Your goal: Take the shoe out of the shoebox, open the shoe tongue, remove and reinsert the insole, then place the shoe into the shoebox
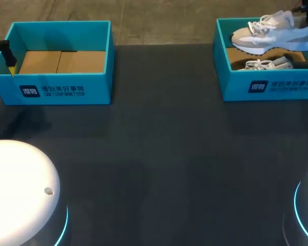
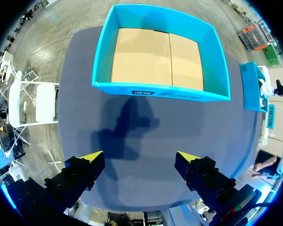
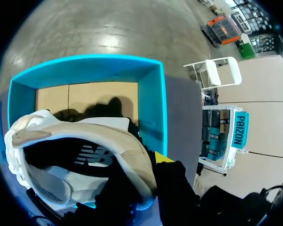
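Lying under the raised shoe (image 1: 269, 36), a second shoe (image 1: 267, 64) crowds the shoebox (image 1: 287, 88).

Dark table (image 1: 159, 154), 2nd white shoe (image 1: 264, 64) far rt, lying on brown cardboard (image 1: 236, 55).

The left box (image 1: 56, 92) and right box (image 1: 231, 82) are turquoise with plain brown floors and dark labels; the shoe (image 1: 272, 36) is white, beige and grey; the table (image 1: 164, 154) is dark grey.

Even overhead light; left claw (image 2: 140, 157) casts soft shadow on dark table (image 2: 203, 127); shoe (image 3: 85, 141) shades shoebox (image 3: 151, 103) floor.
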Controlling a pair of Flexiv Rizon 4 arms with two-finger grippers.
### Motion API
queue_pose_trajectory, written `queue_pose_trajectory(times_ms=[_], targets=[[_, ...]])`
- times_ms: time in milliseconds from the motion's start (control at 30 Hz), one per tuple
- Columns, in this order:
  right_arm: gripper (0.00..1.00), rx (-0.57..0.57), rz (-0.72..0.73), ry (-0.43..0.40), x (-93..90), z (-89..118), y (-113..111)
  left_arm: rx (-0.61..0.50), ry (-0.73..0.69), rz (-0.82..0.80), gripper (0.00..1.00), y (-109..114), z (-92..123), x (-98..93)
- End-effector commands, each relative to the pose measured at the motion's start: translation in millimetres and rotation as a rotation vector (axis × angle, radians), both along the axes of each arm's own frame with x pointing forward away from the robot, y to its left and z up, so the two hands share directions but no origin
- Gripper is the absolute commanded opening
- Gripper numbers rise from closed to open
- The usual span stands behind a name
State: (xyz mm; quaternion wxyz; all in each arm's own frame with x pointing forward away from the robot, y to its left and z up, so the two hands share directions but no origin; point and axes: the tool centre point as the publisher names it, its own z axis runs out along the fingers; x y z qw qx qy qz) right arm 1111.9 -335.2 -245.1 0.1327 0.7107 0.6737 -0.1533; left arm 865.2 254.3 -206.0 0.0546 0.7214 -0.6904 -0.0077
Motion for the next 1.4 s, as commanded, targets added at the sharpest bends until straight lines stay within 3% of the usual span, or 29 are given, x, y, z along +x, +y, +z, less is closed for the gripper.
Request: queue_pose_trajectory(times_ms=[33, 267, 967, 1400], targets=[[0.0, -0.003, -0.007, -0.006, 2.9, -6, 3, 0.003, -0.001, 0.001, 1.0, 0, 0, -0.9], [0.0, 0.008, -0.008, 0.0, 13.1, -16, 5, 0.003, -0.001, 0.001, 1.0, 0, 0, -0.9], [0.0, -0.01, -0.007, -0.023, 48.2, -13, 6, 0.003, -0.001, 0.001, 1.0, 0, 0, -0.9], [0.0, -0.02, -0.016, -0.044, 60.6, -24, 7, 0.003, -0.001, 0.001, 1.0, 0, 0, -0.9]])
